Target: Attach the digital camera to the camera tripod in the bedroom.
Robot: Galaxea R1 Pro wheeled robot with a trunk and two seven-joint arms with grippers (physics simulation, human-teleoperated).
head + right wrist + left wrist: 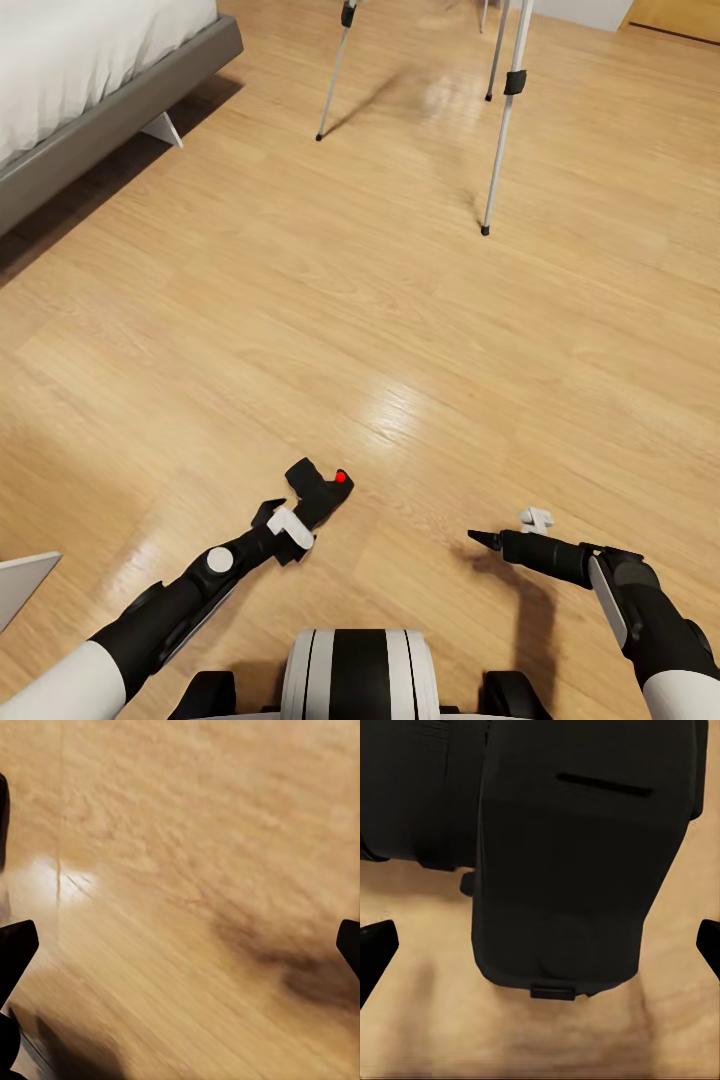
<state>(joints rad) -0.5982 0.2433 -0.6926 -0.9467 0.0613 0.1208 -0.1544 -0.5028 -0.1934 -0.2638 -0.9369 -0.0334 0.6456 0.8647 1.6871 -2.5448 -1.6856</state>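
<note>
The digital camera [318,492] lay on the floor under the open left gripper [300,515], low in the head view at about 7 o'clock from frame centre, red button up. In the left wrist view its black body [570,862] lay close to the lens w/ both fingertips [375,945] showing wide apart at the edges, clear of it on either side; it was not yet held.

The right gripper [500,535] hovered over the wood floor [400,330] at approx. 5 o'clock, jaws spread, nothing betw. them.

The camera tripod [505,110] stood at 12–1 o'clock, well apart from both arms; legs visible, head out of frame. The bed [90,110] lay at 10–11 o'clock.

Handling, as a judgement: the camera looked light, rigid and smooth-sided, so liable to slip or twist. Best gripped across the flat sides, leaving the base free for the mount. The tripod seemed thin-legged and tippy; avoid knocking the legs.
</note>
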